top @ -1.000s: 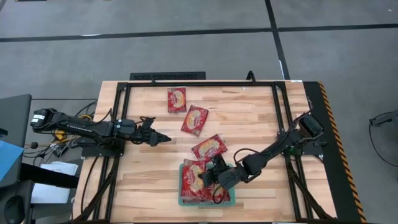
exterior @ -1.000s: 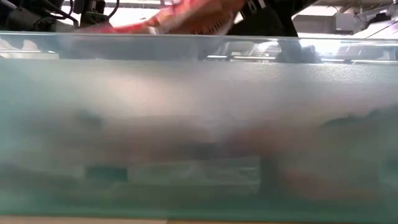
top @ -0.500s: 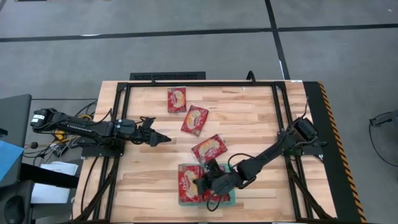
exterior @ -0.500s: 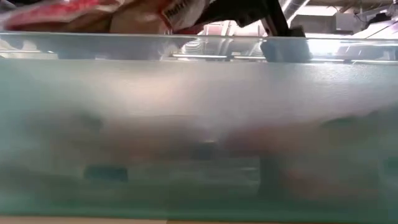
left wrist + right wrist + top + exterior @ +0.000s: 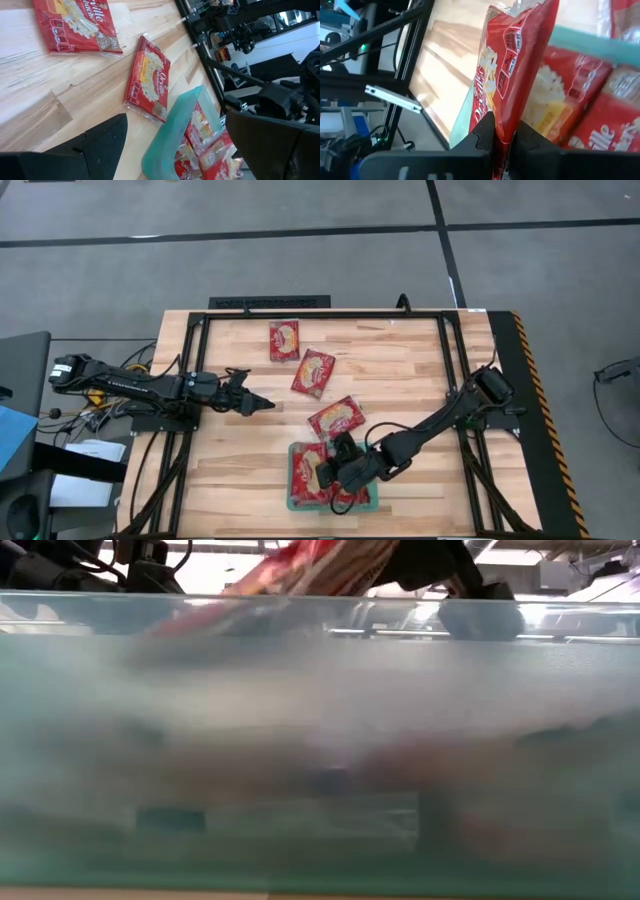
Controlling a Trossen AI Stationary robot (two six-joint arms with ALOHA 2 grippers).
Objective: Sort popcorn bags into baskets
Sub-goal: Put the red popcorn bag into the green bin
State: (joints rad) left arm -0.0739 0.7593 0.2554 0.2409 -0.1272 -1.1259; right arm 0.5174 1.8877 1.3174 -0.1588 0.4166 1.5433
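The teal tray (image 5: 292,502) stands at the table's near edge, and its wall (image 5: 320,740) fills the low view. Several red popcorn bags lie in it (image 5: 200,145). Three more lie flat on the wood: a far one (image 5: 284,340), a middle one (image 5: 313,372) and one just beyond the tray (image 5: 336,417). My right gripper (image 5: 332,475) is over the tray, shut on another red bag (image 5: 515,60), which shows above the tray rim in the low view (image 5: 320,565). My left gripper (image 5: 262,405) is open and empty over the table's left part. My right gripper pinches the red bag between its two fingers (image 5: 487,131) at one end of the bag (image 5: 504,117). The fingers come from the table's right, slanting down. The bag stands on edge and tilted over the tray, reaching away from the fingers. Whether it touches the bags below, I cannot tell.
A black metal frame (image 5: 320,313) runs round the wooden table top. There is bare wood to the left of the tray (image 5: 235,470) and at the far right (image 5: 400,360). The tray also shows in the left wrist view (image 5: 172,125).
My right gripper has kept its bag over the tray and is almost where it was. The bag has stayed in the hold above the tray rim and now stands more steeply tilted.
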